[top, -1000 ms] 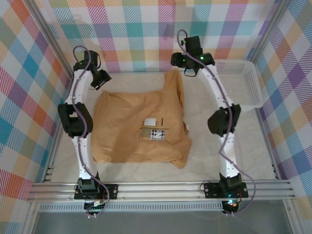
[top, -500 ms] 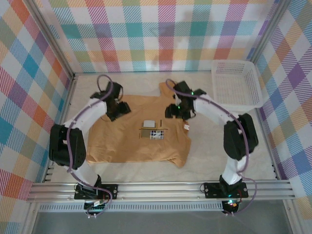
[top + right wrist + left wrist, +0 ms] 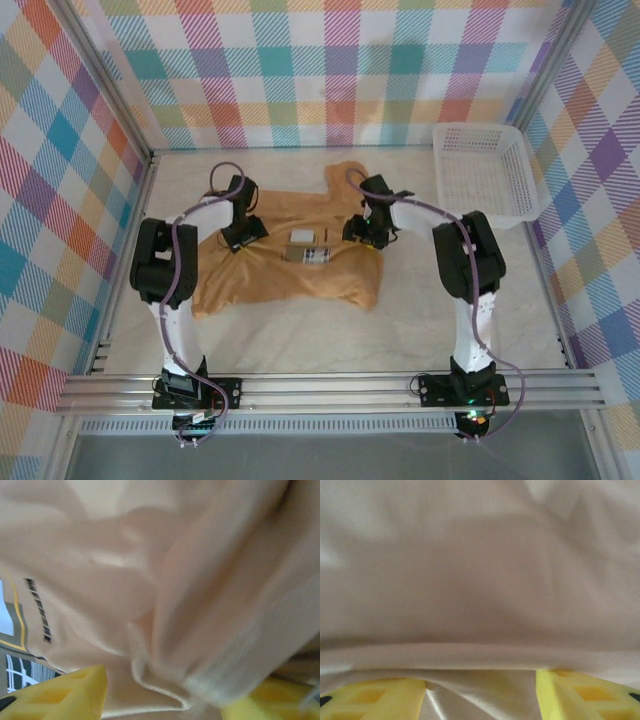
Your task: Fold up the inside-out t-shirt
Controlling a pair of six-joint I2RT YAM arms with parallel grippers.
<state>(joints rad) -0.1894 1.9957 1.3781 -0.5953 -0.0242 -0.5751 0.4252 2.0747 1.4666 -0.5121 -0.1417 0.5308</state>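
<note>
You've got the t-shirt (image 3: pixel 290 270) lying rumpled on the surface (image 3: pixel 300 345) at ctr of the top view. It's tan, w/ one part reaching up toward the back wall. The white tags (image 3: pixel 303 237) and printed patch (image 3: pixel 313 254) sit near its upper middle.

Your arms are bent as mirror images. Each rises from its base at the bottom edge to an elbow at mid-frame, then the forearm arcs inward w/ the wrist tipped down onto the cloth. The left pincer (image 3: pixel 243 232) sits on the shirt's upper-left part. The right pincer (image 3: pixel 368 230) sits on the upper-right part, just right of the tags.

In the left wrist view the yellow fingers (image 3: pixel 370 700) stand apart at the bottom corners, w/ a fold of cloth running across btwn and over them. In the right wrist view the fingers (image 3: pixel 65 690) are likewise apart, w/ a bunched hem btwn them and the patch at the left edge. Neither pincer clamps the cloth; both are part open.

The white mesh basket (image 3: pixel 480 170) is at upper right, apart from the shirt.
</note>
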